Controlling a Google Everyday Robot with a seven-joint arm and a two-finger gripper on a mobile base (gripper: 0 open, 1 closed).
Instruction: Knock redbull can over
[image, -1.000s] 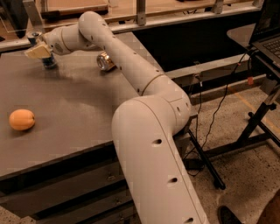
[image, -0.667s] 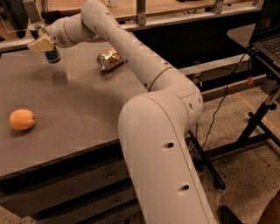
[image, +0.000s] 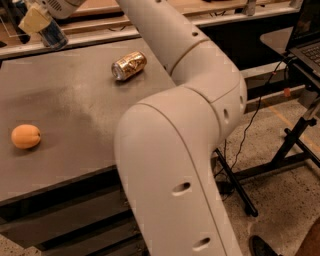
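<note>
Over the far left corner of the tabletop (image: 75, 110) I see my gripper (image: 36, 19) holding the redbull can (image: 53, 36).

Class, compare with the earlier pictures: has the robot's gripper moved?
Yes. The gripper, at the slim blue-and-silver can, has moved up the view, away from the round orange fruit, towards the far edge of the grey table.

Gripper (image: 36, 20) top-left, holding redbull can (image: 53, 36) over tabletop (image: 75, 110) far edge; gold can (image: 129, 65) lying sideways, orange (image: 26, 136) front-left.
</note>
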